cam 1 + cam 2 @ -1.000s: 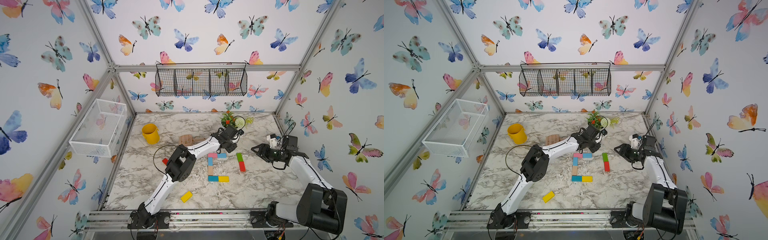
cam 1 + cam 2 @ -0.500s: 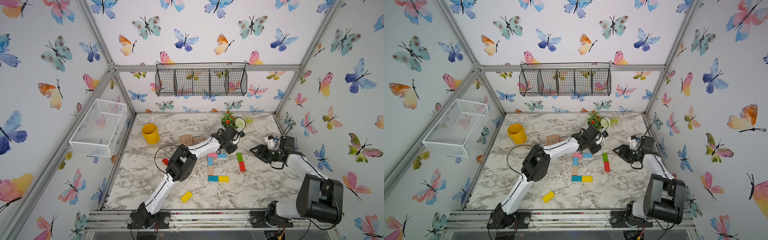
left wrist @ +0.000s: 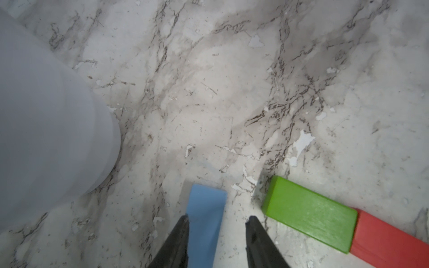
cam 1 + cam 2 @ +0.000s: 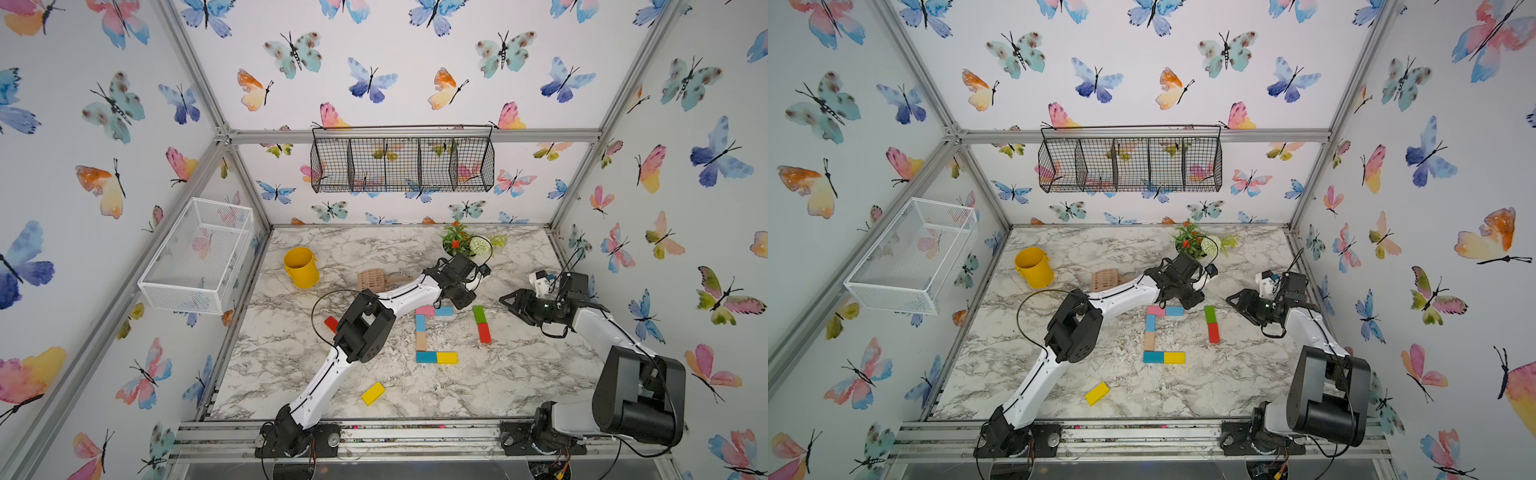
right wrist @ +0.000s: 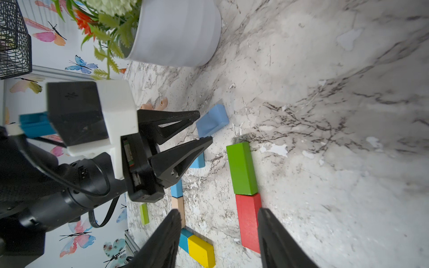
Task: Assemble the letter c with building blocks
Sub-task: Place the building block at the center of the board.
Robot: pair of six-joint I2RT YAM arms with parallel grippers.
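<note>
Six flat blocks lie in a squared C on the table [image 4: 519,374] — a pink block [image 4: 424,310] and light blue block [image 4: 444,311] along the far bar, a blue block [image 4: 420,323] and tan block [image 4: 421,340] down the spine, and a teal block [image 4: 426,357] and yellow block [image 4: 447,358] along the near bar. The wrist views show the left gripper [image 3: 217,219]: it straddles the light blue block with its jaws slack. The left arm is stretched far out. The right gripper [image 5: 219,211] hovers spread and empty near a green block [image 4: 478,314].
</note>
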